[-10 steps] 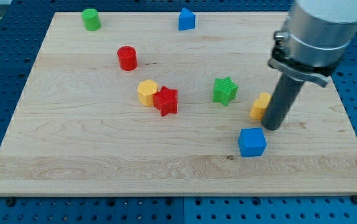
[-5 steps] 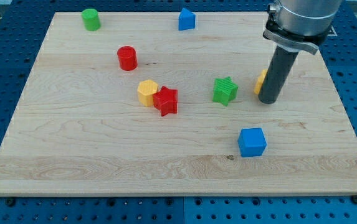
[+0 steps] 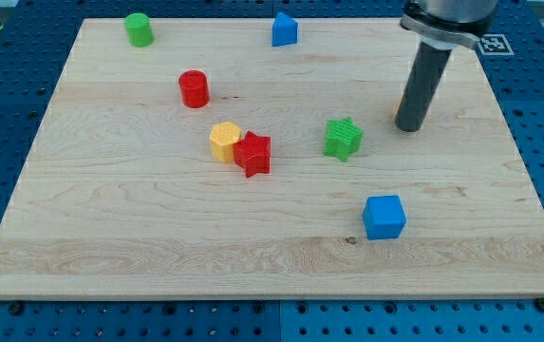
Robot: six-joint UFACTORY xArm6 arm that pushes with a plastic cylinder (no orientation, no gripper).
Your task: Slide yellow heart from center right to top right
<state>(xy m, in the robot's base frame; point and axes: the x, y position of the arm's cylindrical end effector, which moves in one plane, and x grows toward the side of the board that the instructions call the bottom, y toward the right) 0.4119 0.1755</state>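
From the one camera view, my tip [image 3: 409, 127] sits up and to the right of the green star [image 3: 344, 138]. The yellow heart [image 3: 401, 106] is nearly hidden behind the rod, touching it, only a sliver showing. There is no hand here, only the bare rod. I'd judge the push about halfway; the top right corner remains ahead.

Straight dark cylindrical rod, matte; black flanged collar above; my tip [image 3: 409, 128] blunt, round.
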